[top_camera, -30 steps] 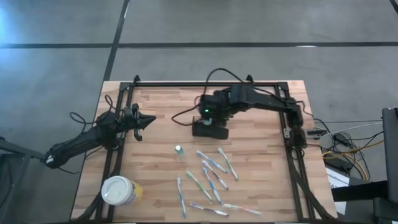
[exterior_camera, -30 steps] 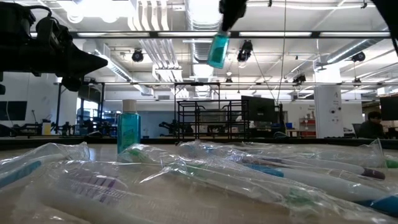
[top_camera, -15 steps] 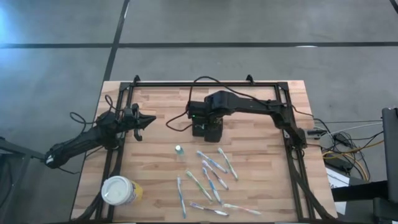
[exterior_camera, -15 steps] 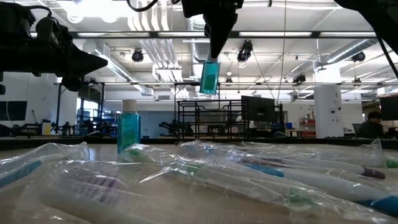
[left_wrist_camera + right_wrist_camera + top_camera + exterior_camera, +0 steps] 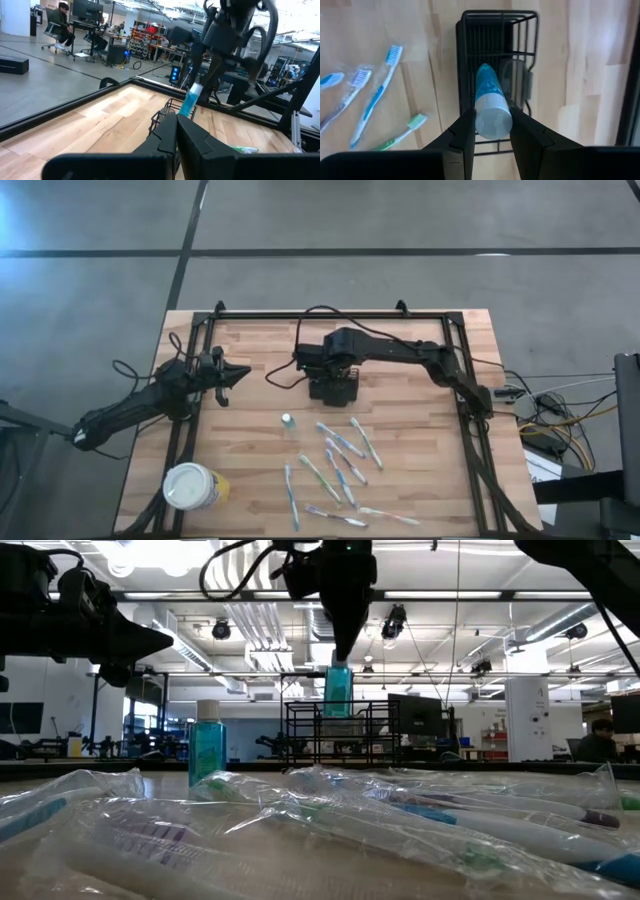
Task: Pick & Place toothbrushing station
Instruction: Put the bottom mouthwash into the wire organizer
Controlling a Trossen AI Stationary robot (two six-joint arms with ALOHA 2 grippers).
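Toothbrushing station: 1 rigid, light wire holder; grip its rim. Right gripper clamps a blue tube above it.

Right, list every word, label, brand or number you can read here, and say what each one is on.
No text can be read in any view.
The blue bottle held by the right gripper: no print visible.
The second blue bottle on the table: label, if any, too blurred to read.
The wrapped toothbrushes: wrapper print too small to read.
The yellow cup: nothing legible.
Signs in the room behind: too small and blurred.
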